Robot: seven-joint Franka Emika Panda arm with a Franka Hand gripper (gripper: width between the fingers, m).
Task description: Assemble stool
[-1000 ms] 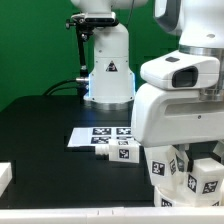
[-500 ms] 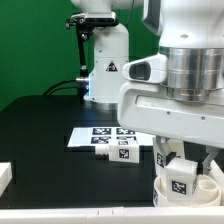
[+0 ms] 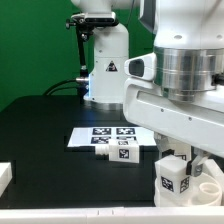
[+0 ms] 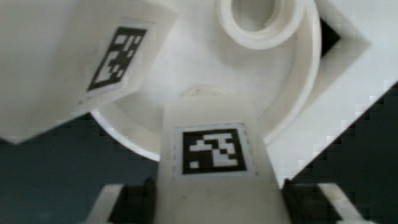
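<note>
**Squarely gripped: one stool leg held over the seat**

Between the two fingers [image 4: 125, 202] of the gripper [image 4: 217, 204] sits a chunky white leg [image 4: 217, 150], and its square black-and-white tag faces the wrist camera. The fingers stand narrow, one against each side of the leg, so the tool is closed on it rather than spread wide.

Just past the fingertips lies the round seat [image 4: 187, 108], whose pale curved rim sweeps around the far end of the held leg. The leg's far end reaches over the seat's inner face. Whether it touches that face cannot be told from this close, blurred view. Farther out from the fingertips, a raised round socket [image 4: 267, 22] stands on the seat. To one side of the held leg, a second leg [image 4: 111, 62] rests tilted across the seat's edge, showing its own tag.

In the exterior view, the arm's bulky wrist fills the exterior view's right, and the tool hangs low over the black table [image 3: 40, 125]. The held leg [image 3: 172, 178] stands upright directly beneath it. White plastic around its foot is probably the seat, though it is partly hidden.

Well apart from the tool, toward the exterior view's left, a third leg [image 3: 118, 152] lies on its side. It lies just beside the near edge of the marker board [image 3: 100, 134].
</note>
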